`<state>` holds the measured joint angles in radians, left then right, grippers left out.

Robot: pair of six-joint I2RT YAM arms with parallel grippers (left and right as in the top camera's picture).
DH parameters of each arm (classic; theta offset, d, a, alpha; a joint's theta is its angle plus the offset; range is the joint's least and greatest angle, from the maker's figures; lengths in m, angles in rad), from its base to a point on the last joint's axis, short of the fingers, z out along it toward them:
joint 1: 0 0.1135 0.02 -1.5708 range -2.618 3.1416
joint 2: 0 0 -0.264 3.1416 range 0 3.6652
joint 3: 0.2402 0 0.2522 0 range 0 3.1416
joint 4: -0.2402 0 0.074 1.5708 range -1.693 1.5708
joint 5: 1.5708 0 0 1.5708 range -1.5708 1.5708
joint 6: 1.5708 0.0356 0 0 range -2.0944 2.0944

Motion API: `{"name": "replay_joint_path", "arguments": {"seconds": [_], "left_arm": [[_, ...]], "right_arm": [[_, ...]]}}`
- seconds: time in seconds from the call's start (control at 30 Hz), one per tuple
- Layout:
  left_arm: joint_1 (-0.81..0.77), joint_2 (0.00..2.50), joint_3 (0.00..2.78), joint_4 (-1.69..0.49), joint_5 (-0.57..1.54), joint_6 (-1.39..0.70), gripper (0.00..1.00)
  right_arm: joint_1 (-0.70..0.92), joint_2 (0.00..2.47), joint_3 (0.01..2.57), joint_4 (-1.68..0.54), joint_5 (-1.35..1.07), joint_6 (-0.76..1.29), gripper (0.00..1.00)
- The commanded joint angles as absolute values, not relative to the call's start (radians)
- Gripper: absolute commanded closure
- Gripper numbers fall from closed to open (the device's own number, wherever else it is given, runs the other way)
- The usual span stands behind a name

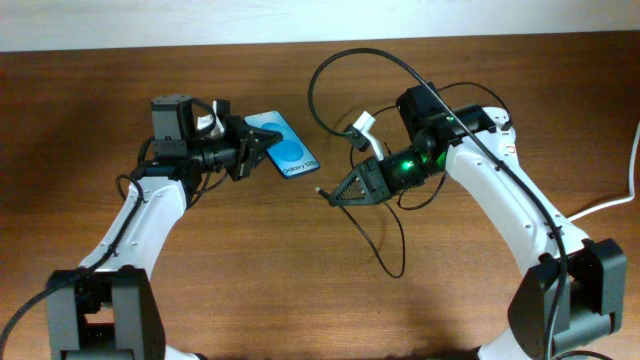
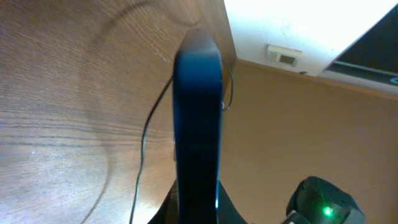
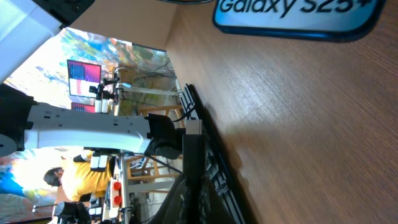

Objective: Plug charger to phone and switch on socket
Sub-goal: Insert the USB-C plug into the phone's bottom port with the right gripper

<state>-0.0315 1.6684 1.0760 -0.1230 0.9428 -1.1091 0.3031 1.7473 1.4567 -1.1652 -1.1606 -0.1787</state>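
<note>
Brown wood-grain desk (image 1: pixel 300 300), with a pale wall along its far edge.

1. Phone (image 1: pixel 283 148): blue screen facing up, set at a slant left of centre. It is seen edge-on in the left wrist view (image 2: pixel 198 124). Dark lettering "Galaxy S25+" is read in the right wrist view (image 3: pixel 292 15). It is lifted off the desk.

2. Left end effector (image 1: pixel 256 150): clamped narrow on the phone's upper-left end.

3. Charger (image 1: pixel 350 52): thin black cable, looped above and below the right arm. Its small connector tip is gripped at the nose of the right end effector.

4. Right end effector (image 1: pixel 330 193): closed down on the connector. The tip is pointed toward the phone's lower end, near it but apart.

5. Socket (image 1: pixel 364 130): white body just beside the cable loop, largely covered by the right arm. Its switches are not made out.

6. Thick white cord (image 1: pixel 615 203): seen at the desk's right edge.
</note>
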Motion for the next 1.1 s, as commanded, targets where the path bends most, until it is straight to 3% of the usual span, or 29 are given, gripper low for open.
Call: {"name": "replay_joint_path", "arguments": {"seconds": [0.0,0.4,1.07], "left_arm": [[-0.03,1.663,1.093,-0.117,1.018,-1.118,1.0],[-0.052,1.663,1.093,-0.117,1.006,-1.113,1.0],[-0.052,1.663,1.092,-0.121,1.028,-1.063,1.0]], "right_arm": [[0.31,1.733,1.465,-1.152,-1.148,-0.168,0.96],[0.368,1.743,1.464,-0.978,-0.992,0.068,0.96],[0.381,1.763,1.464,-0.907,-0.934,0.122,0.96]]}}
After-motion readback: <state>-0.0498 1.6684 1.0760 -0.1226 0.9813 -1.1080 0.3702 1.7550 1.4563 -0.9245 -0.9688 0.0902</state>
